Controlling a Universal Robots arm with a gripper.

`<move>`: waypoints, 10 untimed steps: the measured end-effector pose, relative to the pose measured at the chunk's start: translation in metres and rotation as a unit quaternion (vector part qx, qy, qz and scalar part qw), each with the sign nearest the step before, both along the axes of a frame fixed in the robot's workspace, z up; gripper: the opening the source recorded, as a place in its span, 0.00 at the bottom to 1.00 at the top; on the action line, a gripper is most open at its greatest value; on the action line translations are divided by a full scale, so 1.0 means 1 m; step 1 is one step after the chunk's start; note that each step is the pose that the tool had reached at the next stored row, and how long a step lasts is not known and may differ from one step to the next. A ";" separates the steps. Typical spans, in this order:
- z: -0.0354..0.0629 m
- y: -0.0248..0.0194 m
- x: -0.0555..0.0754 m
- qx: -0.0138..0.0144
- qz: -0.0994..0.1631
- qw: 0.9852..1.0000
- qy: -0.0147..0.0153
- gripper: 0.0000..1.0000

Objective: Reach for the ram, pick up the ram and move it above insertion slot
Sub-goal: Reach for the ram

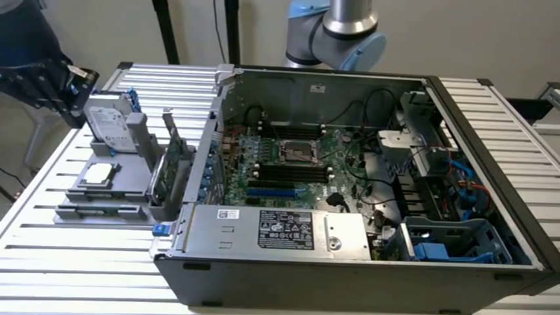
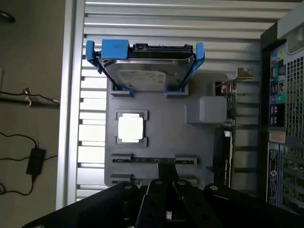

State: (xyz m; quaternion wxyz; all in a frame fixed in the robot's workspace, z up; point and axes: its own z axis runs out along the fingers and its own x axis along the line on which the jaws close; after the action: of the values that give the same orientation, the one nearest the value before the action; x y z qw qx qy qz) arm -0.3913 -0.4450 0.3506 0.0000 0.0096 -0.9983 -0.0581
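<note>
- The ram (image 2: 142,160) stands on edge in the end groove of a grey holder (image 2: 166,137), seated between small grey brackets, with nothing gripping it.
- In the exterior view the ram (image 1: 98,210) sits at the near end of the holder (image 1: 122,197). It is to the exterior view's left of the open computer case (image 1: 350,262), outside the case wall.
- The end effector (image 2: 166,176) hangs above the holder, its dark tip not yet lined up over the middle of the ram. It is clenched.
- Further along the holder sit a pale square processor chip (image 2: 130,128) and then a hard drive (image 2: 147,76) in a blue frame, propped at a tilt.
- A green expansion card (image 2: 230,118) stands on edge along the side of the holder nearest the case.
- Inside the case, long dark insertion slots (image 1: 289,174) run beside the processor socket (image 1: 298,151), well apart from the ram.
- The holder and the case rest on a slatted metal desk (image 1: 79,262).
- The arm (image 1: 341,29) rises behind the case.
</note>
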 end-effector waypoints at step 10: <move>-0.0001 -0.0353 -0.001 -0.002 0.000 1.000 0.000 0.11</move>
State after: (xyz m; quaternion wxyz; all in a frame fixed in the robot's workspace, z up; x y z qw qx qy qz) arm -0.3921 -0.4802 0.3505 0.0001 0.0096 -0.9984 -0.0566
